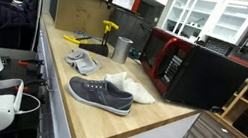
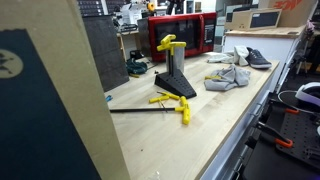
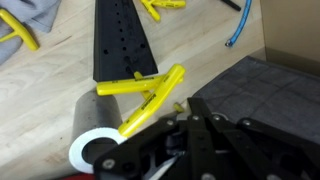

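Pincer (image 3: 195,120) closed, seemingly empty, above several yellow T-handle keys, one black board (image 3: 122,40).

No readable text, labels or numbers anywhere: microwave (image 1: 197,71) front too small to read, nothing legible near the gripper (image 3: 190,150).

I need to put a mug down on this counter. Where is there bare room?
Bare wood lies at the counter's near end, in front of the grey shoe, and along the front edge beside the yellow T-handle keys. It is crowded between shoe, metal cup and microwave.
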`<state>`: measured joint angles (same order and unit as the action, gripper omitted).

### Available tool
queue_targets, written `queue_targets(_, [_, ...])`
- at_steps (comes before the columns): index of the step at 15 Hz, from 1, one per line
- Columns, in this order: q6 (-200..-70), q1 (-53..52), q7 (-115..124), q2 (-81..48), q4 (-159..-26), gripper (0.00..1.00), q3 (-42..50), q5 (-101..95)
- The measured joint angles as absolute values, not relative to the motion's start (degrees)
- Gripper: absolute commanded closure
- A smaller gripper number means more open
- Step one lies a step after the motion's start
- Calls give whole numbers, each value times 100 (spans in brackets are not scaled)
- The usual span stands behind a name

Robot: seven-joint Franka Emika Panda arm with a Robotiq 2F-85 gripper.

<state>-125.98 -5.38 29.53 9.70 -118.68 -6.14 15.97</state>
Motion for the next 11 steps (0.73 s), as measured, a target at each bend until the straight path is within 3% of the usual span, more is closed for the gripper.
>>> queue_targets(2, [-12596, -375, 2981, 962, -11751, 66, -529, 1549])
queue_targets(3, [-12495, -291, 3073, 958, -11702, 84, -485, 1451])
queue_targets(5, [-11940, -134, 3199, 950, -11562, 68, -413, 1197])
queue_targets(11, [-11780, -103, 3211, 939, -11495, 66, -393, 1154])
